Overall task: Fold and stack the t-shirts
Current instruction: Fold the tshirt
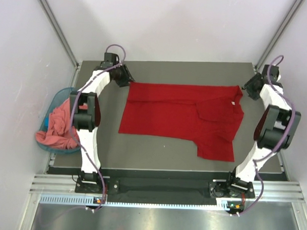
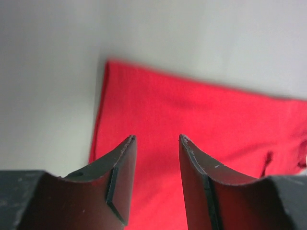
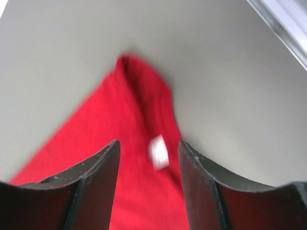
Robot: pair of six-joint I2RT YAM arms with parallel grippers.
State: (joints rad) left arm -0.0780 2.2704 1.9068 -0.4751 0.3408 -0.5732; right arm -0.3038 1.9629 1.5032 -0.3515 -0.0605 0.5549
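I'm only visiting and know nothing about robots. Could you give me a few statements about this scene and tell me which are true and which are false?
1. A red t-shirt lies spread on the table. True.
2. The left pincer is clamped on the red cloth. False: its jaws stand open above the shirt, with nothing between them.
3. A salmon-pink shirt sits bunched in the teal basket beside the table's left edge. True.
4. The pink shirt is stacked on the red one. False: the two are apart, and the pink one is in the basket.
5. The right pincer is open, and the red shirt's white neck label shows between its fingers. True.
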